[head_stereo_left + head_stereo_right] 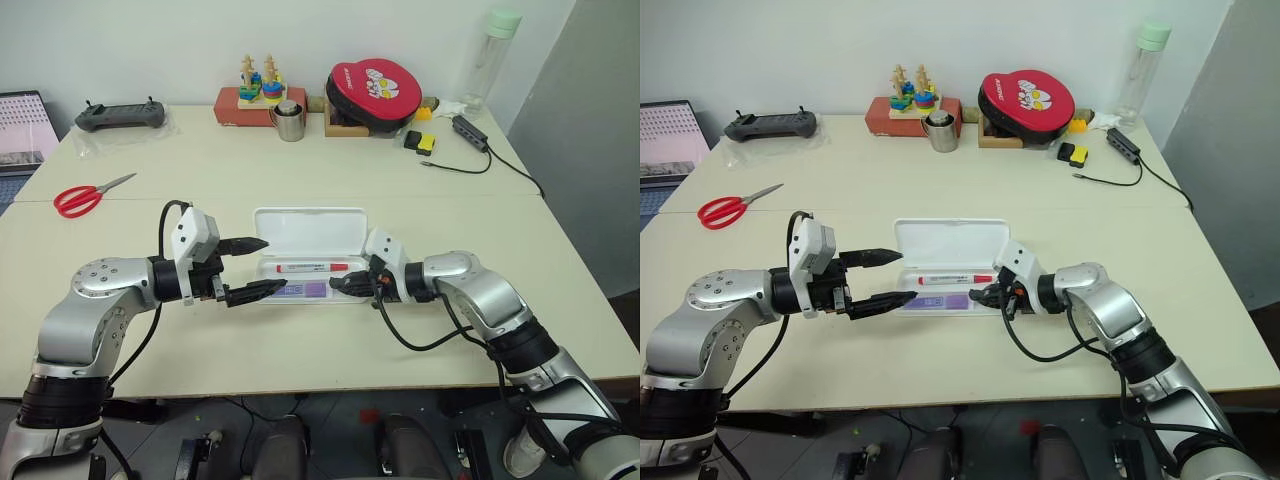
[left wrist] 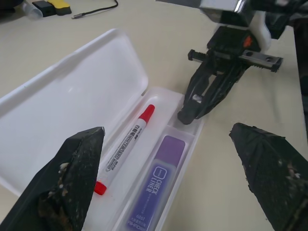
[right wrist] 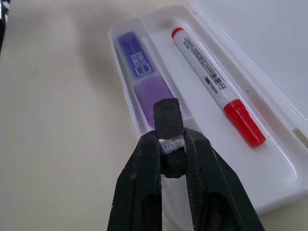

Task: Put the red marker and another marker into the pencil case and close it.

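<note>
Beige worktop (image 1: 300, 170) before us: one open case (image 1: 310, 250) holds two markers, the red marker (image 1: 312, 267) and purple marker (image 1: 310, 289), lying left-right, red cap rightward. Left jaws gape; right jaws are together.

I see: silver arms | black cables | white wrist boxes | black fingers (image 2: 72, 183)
</note>
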